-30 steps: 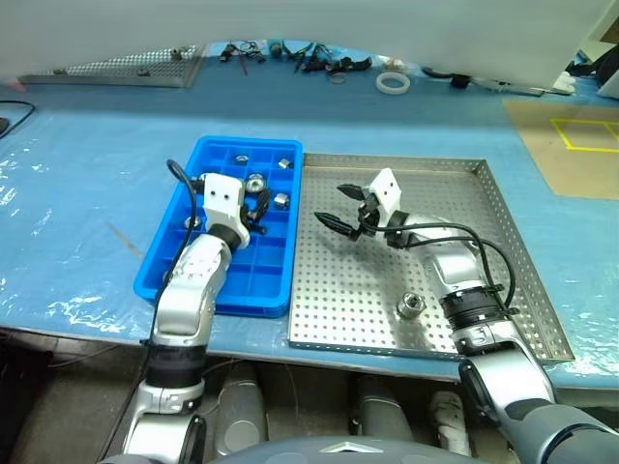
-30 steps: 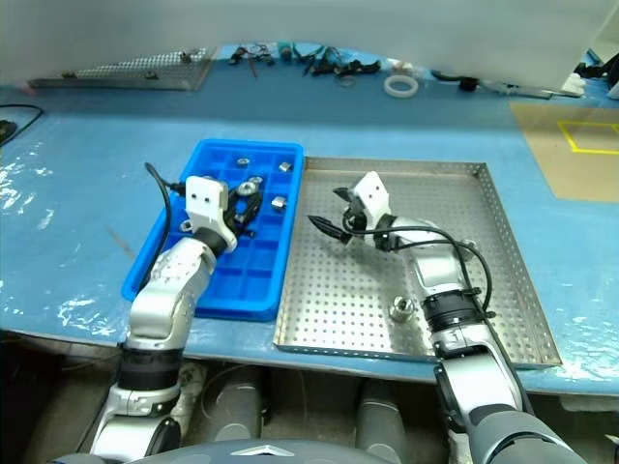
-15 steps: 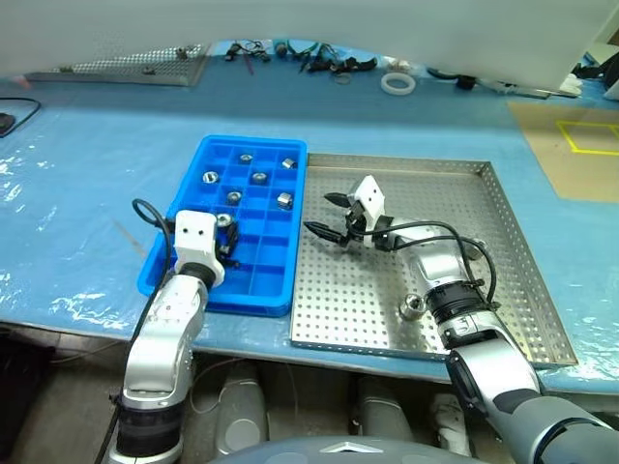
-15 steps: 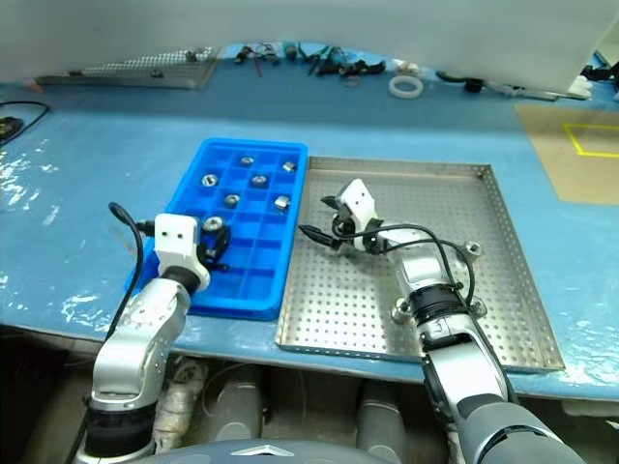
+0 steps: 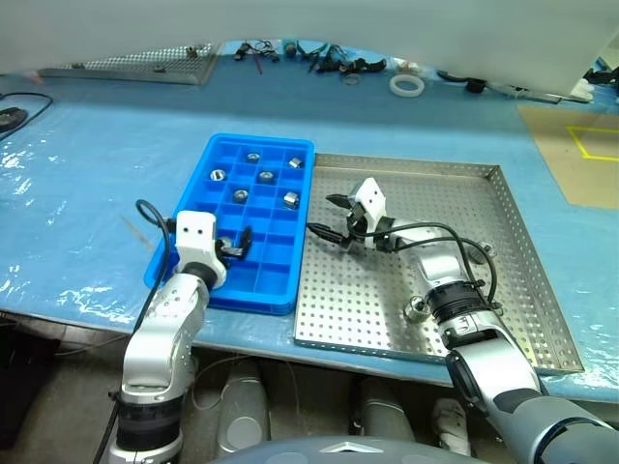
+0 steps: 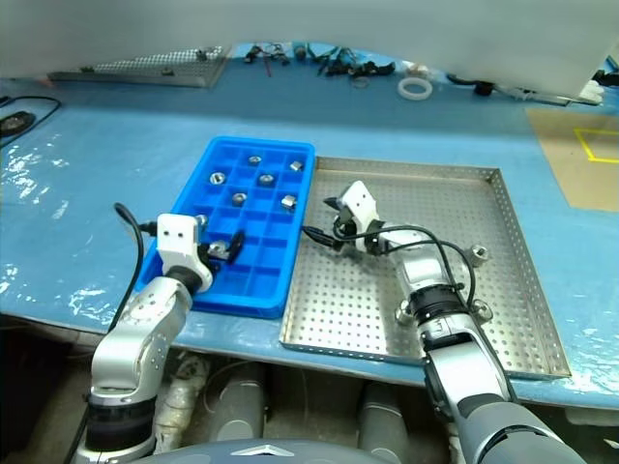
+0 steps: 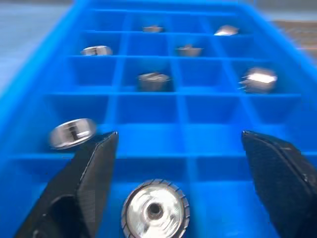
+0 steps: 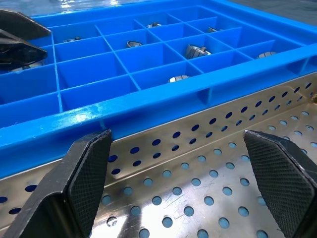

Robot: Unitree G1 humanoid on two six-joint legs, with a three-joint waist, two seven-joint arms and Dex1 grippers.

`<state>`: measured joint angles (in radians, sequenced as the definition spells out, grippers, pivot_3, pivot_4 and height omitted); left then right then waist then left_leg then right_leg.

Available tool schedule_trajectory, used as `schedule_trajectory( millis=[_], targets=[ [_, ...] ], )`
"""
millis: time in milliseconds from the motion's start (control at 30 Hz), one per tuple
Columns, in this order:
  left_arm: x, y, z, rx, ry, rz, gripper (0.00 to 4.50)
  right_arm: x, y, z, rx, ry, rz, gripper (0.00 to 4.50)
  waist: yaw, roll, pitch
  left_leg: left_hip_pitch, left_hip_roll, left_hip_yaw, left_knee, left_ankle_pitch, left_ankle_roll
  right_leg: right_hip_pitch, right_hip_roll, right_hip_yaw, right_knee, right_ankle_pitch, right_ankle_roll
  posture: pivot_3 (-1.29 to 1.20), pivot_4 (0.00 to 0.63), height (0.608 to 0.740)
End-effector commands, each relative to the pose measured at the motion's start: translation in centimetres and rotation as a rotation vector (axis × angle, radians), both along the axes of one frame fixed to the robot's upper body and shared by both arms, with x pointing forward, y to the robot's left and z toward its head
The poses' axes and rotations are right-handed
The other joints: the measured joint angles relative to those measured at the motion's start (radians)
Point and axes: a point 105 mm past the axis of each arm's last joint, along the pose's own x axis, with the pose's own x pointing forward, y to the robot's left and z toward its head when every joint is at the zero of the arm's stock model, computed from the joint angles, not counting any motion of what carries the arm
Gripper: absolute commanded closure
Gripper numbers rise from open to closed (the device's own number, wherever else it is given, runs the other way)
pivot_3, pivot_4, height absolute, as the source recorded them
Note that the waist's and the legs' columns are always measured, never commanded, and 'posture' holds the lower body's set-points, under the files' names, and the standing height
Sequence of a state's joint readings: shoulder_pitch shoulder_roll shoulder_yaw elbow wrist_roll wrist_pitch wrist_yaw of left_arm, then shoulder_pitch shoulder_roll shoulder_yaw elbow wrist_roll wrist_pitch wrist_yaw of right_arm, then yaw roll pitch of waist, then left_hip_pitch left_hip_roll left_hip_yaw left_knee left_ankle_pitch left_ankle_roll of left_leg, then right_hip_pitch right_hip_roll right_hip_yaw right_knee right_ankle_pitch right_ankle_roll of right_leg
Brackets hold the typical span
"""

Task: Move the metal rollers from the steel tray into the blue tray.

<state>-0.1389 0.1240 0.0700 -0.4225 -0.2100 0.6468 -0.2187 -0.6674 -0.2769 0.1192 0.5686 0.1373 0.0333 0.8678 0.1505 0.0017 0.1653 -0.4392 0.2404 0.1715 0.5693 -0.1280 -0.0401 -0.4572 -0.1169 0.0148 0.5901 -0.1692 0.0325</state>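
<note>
L pincer [image 5: 235, 246] sits over the near end of the blue tray [image 5: 184, 253], fingers spread wide, nothing gripped. In L wrist view a roller [image 7: 155, 210] lies loose in the compartment right between the two fingers [image 7: 86, 181], a second one [image 7: 73, 133] just off to one side, one cell over.

R pincer [image 5: 329, 217] hangs low over the steel tray [image 5: 503, 242], near its blue-tray side, jaws wide apart & empty. R wrist view: fingers [image 8: 89, 171] just above the perforated floor, pointing at the blue tray's side wall, which stands directly ahead betw. pincer and the cells.

Metal rollers [image 5: 266, 177]: several already in the blue tray's far cells, one per cell, e.g. far row, 2nd row, one by the edge next to the steel tray. Still in the steel tray: one [image 5: 417, 309] close beside the R forearm, near the front rim; one [image 6: 476, 254] twd the R side, and one more [image 6: 483, 311] nearer the front, beyond the arm. R arm's black cable loops over that stretch of tray.

The two trays lie side by side, long edges touching or nearly so, on the blue-covered desk [image 5: 87, 174].

Far edge of desk: flat perforated metal sheet [image 5: 135, 66] at L, tangle of small dark tools/cables [image 5: 309, 58] mid, white tape ring [image 5: 406, 84] to R of those. All well apart from both trays. Brown board w/ yellow tape outline [image 5: 580, 145] at far R.
</note>
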Motion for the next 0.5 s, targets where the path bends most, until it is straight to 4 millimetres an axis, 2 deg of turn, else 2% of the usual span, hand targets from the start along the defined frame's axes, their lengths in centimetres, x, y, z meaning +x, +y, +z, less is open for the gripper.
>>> schedule_trajectory(
  millis=[33, 100, 233, 367, 500],
  targets=[
    [0.5, -3.9, 3.9, -0.036, -0.164, -0.310, 0.51, -0.2, -1.8, 2.3, 0.071, -0.047, -0.052, 0.00, 0.003, 0.000, 0.000, 0.000, 0.000, 0.000, 0.000, 0.000, 0.000, 0.000, 0.000, 0.000, 0.000, 0.000, 0.000, 0.14, 0.150, 0.740],
    [0.9, -5.6, 4.8, -0.039, -0.199, -0.456, 0.51, -0.9, -3.0, 2.9, 0.096, -0.045, -0.076, 0.00, 0.001, 0.000, 0.000, 0.000, 0.000, 0.000, 0.000, 0.000, 0.000, 0.000, 0.000, 0.000, 0.001, 0.000, 0.000, 0.08, 0.150, 0.740],
    [1.1, -7.9, 5.1, -0.035, -0.218, -0.653, 0.51, -2.4, -4.9, 3.8, 0.110, -0.039, -0.112, 0.00, -0.028, 0.000, 0.000, 0.002, -0.002, 0.002, 0.001, 0.000, 0.000, 0.001, 0.000, 0.003, 0.000, 0.000, 0.000, -0.06, 0.150, 0.740],
    [0.1, -11.2, 5.1, -0.054, -0.227, -0.932, 0.51, -5.7, -7.5, 4.4, 0.067, -0.014, -0.141, 0.00, -0.057, 0.000, 0.000, 0.003, 0.000, 0.002, -0.002, 0.001, -0.002, 0.000, 0.002, 0.004, 0.000, 0.000, 0.000, -0.14, 0.150, 0.740],
    [0.0, -13.0, 4.8, -0.059, -0.230, -1.059, 0.51, -9.0, -8.4, 3.2, -0.046, 0.072, -0.111, 0.00, -0.088, 0.000, 0.000, 0.008, -0.001, 0.004, -0.004, 0.001, -0.002, 0.002, 0.003, 0.008, 0.000, 0.000, 0.000, -0.26, 0.150, 0.740]
  ],
)
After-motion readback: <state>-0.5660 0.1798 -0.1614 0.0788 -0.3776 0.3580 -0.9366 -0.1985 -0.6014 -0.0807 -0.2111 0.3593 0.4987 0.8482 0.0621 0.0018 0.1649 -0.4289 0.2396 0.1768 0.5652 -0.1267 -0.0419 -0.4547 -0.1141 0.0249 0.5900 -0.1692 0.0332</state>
